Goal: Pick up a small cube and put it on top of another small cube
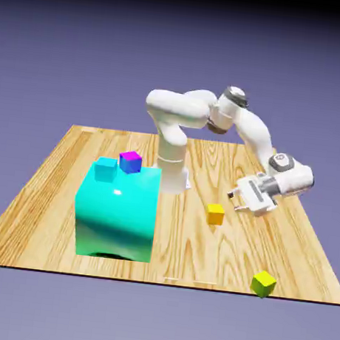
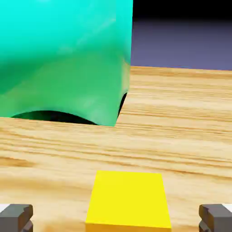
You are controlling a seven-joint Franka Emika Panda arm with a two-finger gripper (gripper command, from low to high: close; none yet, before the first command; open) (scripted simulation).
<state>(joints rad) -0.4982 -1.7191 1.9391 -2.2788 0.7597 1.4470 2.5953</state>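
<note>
Two-finger grey-tipped gripper (image 1: 233, 202): spread wide, nothing held
Small orange-yellow cube (image 1: 215, 214): on the wooden worktop (image 1: 180, 241), near the fingers, right of the big glossy teal block (image 1: 117, 219)
Done: approach, seemingly
Left: grasp, lift, stack

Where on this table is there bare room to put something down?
Bare wood shows between the teal block and the orange-yellow cube, and between that cube and the lime cube. It is crowded around the teal block, with small cyan and purple-blue cubes by its top.
</note>
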